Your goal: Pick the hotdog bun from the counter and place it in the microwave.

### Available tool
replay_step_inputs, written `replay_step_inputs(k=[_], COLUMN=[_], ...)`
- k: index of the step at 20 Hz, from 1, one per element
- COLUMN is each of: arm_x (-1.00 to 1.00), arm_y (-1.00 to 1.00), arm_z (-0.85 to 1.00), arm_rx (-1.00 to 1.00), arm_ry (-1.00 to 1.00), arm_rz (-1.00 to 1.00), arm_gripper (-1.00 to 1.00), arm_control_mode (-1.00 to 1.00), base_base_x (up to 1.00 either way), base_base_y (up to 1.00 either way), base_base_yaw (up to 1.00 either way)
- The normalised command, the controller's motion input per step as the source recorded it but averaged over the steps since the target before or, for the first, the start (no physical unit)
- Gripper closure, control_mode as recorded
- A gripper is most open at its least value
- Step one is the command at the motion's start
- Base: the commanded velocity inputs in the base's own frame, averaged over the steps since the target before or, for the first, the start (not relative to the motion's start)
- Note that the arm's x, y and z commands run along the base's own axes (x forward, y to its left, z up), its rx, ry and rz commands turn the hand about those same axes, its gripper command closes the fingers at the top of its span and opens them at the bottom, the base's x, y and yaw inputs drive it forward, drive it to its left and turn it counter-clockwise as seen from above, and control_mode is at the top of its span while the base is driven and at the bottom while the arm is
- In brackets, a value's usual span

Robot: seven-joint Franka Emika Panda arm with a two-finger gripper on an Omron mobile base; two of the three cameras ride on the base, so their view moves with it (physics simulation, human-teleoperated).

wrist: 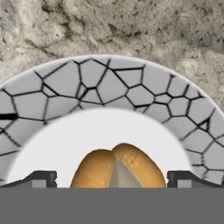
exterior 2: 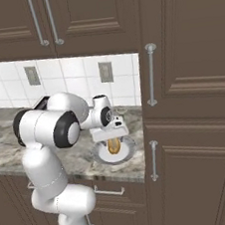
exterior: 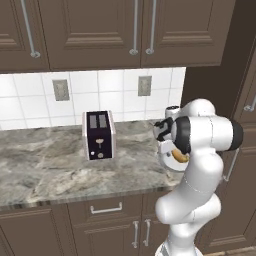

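The golden-brown hotdog bun (wrist: 118, 168) lies on a round pale plate (wrist: 109, 83) with a cracked-pattern rim, on the grey marbled counter (exterior: 50, 160) near its right end. My gripper (wrist: 114, 178) points straight down over the plate, open, with one dark fingertip on each side of the bun. The left tip stands a little apart from it and the right tip is very close. From the base cameras the bun (exterior: 180, 157) (exterior 2: 114, 145) peeks out under the hand (exterior 2: 109, 130), with the plate (exterior 2: 129, 151) around it. The microwave is out of view.
A small black toaster (exterior: 98, 135) stands mid-counter, left of the plate. Tall dark brown cabinets (exterior 2: 196, 123) rise directly right of the counter's end. Upper cabinets (exterior: 100, 30) hang above, and a tiled wall with outlets (exterior: 144, 85) sits behind.
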Motion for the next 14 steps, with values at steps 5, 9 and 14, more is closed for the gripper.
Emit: replay_step_inputs(k=[5, 9, 14], arm_x=[0.06, 0.00, 0.00], arm_y=[-0.06, 0.00, 0.00], arm_z=[-0.43, -0.45, -0.47], arm_rx=[0.03, 0.04, 0.06], arm_ry=[0.00, 0.00, 0.00], arm_rz=[0.00, 0.00, 0.00], arm_gripper=[-1.00, -1.00, 1.00], arm_control_mode=[-1.00, -1.00, -1.00], base_base_x=[0.00, 0.00, 0.00], base_base_y=[0.00, 0.00, 0.00], base_base_yaw=[0.00, 0.00, 0.00])
